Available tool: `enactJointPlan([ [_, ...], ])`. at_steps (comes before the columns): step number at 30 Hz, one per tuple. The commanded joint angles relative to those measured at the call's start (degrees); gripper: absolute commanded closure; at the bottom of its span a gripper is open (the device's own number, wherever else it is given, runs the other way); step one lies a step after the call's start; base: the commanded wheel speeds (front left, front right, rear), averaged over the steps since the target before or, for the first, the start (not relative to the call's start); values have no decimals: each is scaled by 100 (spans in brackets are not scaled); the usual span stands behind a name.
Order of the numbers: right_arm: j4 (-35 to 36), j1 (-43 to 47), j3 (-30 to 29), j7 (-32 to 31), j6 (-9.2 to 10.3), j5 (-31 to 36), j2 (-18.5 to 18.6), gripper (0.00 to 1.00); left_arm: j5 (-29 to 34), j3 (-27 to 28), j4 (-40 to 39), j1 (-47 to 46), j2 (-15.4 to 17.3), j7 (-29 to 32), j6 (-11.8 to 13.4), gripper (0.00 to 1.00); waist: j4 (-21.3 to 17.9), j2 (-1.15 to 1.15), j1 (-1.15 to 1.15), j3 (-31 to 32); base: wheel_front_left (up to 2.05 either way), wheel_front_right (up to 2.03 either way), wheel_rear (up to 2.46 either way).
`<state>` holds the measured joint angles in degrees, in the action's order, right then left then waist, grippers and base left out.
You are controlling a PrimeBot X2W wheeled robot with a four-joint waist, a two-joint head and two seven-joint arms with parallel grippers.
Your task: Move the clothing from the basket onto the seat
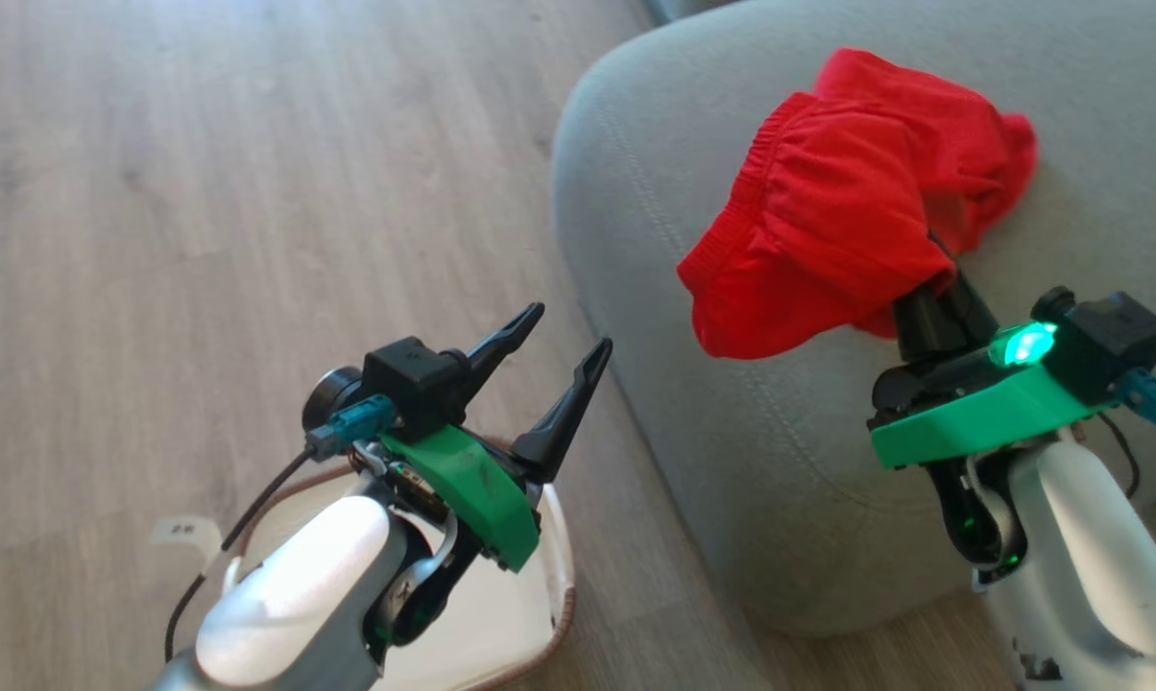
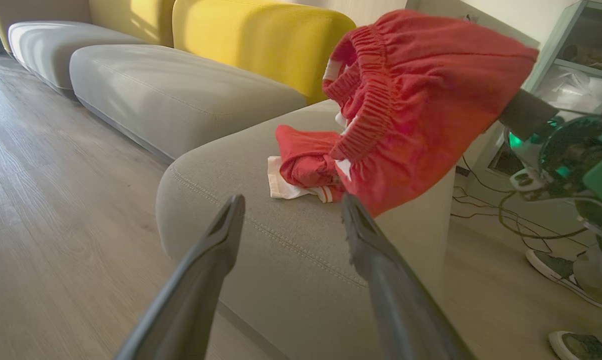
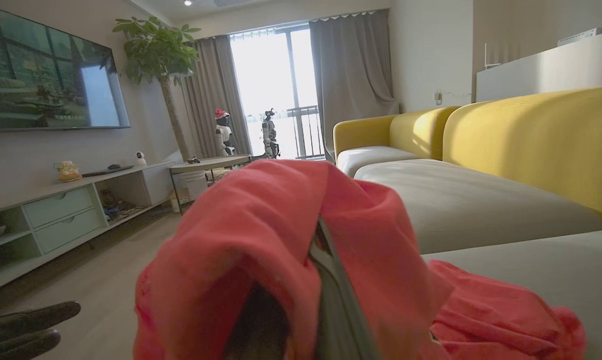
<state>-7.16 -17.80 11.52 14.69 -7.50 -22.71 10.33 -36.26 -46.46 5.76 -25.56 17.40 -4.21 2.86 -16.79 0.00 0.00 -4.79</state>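
Right gripper clamps clothing above the seat; left wrist view adds a white-trimmed garment beneath; left gripper spread.

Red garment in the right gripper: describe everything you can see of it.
The bright red soft fabric garment looks like shorts, with a gathered elastic waistband and small white patches inside. It hangs bunched and draped over the right gripper, whose jaws are buried in the cloth, and is lifted above the grey-green upholstered sofa seat. A second crumpled red-and-white garment lies on the seat just behind it; whether they touch is unclear.
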Motion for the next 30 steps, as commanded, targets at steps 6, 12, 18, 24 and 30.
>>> enactJointPlan([
  [6,484,23,-16,30,1,28,-74,100,97,206,-209,-412,185,-48,-6,0,-585,0,0,-216,0,0,0],
  [12,652,92,-87,30,1,60,-137,100,149,173,-232,-459,214,-63,-12,0,-843,0,0,-305,0,0,0],
  [18,783,128,-156,30,1,69,-172,100,182,169,-247,-546,222,-58,10,0,-1007,0,0,-433,0,0,0],
  [24,840,114,-236,30,1,77,-180,100,173,144,-223,-564,237,-67,-10,0,-1037,0,0,-493,0,0,0],
  [30,733,-182,-309,5,1,29,-35,100,164,124,-239,-637,223,-46,-24,0,-983,0,0,-613,0,0,0],
])
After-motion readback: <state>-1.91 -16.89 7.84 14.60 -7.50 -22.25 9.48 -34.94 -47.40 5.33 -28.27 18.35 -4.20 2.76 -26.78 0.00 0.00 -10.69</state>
